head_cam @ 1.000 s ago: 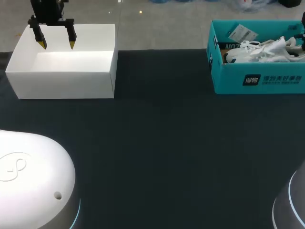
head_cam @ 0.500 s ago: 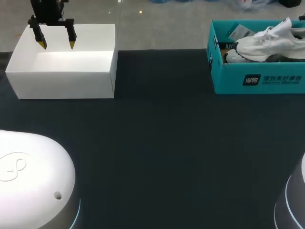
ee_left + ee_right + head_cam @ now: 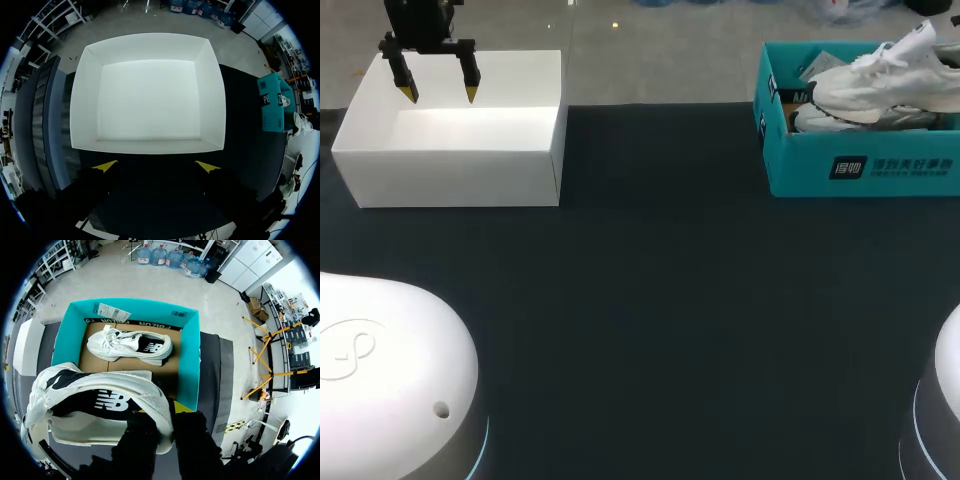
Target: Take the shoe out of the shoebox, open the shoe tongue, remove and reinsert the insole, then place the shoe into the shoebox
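Observation:
A white sneaker [image 3: 885, 70] hangs above the teal shoebox [image 3: 860, 165] at the table's far right. In the right wrist view my right gripper [image 3: 167, 422] is shut on the heel end of this sneaker [image 3: 100, 405], which lies sideways just above the shoebox [image 3: 192, 360]. A second white sneaker [image 3: 130, 346] lies on the cardboard floor inside the box, with a paper tag by the far wall. My left gripper [image 3: 441, 92] hovers open over the white box [image 3: 450, 160] at the far left, nothing between its fingers [image 3: 106, 165].
The open white box [image 3: 210, 95] holds nothing. Dark table cloth [image 3: 660, 300] stretches between the two boxes. My arms' white bases [image 3: 390, 380] stand at the near corners.
The white sneaker has risen out of the teal shoebox in my right gripper. The left arm has stayed where it was.

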Action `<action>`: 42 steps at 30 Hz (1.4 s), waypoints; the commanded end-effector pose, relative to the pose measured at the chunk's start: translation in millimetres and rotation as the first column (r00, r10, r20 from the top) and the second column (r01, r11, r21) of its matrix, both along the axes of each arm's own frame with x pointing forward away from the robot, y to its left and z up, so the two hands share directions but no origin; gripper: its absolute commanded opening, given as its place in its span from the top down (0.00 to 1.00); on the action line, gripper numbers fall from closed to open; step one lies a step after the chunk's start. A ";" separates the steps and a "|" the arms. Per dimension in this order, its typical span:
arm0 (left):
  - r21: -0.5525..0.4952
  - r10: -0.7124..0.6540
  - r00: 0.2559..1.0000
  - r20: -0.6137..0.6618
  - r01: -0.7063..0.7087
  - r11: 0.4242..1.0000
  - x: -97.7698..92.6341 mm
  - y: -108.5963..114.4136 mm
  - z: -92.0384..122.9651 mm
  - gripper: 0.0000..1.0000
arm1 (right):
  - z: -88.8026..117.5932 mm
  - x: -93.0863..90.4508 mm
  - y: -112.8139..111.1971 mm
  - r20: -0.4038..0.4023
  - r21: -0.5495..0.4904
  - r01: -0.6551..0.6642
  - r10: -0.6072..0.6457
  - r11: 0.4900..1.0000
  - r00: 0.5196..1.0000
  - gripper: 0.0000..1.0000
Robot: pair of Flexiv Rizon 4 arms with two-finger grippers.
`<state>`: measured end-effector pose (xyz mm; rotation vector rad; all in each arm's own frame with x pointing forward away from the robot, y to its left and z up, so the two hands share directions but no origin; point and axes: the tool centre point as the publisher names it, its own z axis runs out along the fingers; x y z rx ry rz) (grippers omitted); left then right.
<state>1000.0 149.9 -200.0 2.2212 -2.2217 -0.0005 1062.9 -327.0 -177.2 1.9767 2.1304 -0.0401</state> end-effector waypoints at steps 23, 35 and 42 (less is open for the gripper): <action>0.000 0.000 1.000 0.000 0.000 1.000 -0.1 0.1 -0.1 0.00 | 11.4 -19.4 1.8 0.046 -0.002 -0.006 0.006 1.000 0.999 1.00; 0.000 0.000 1.000 0.000 0.000 1.000 -0.1 0.1 -0.1 0.00 | 12.9 -63.6 15.2 0.086 -0.009 -0.027 0.027 1.000 0.996 1.00; 0.000 0.000 1.000 0.000 0.000 1.000 -0.1 0.1 -0.1 0.00 | 10.0 -126.2 38.3 0.094 -0.013 -0.058 0.059 0.998 0.994 1.00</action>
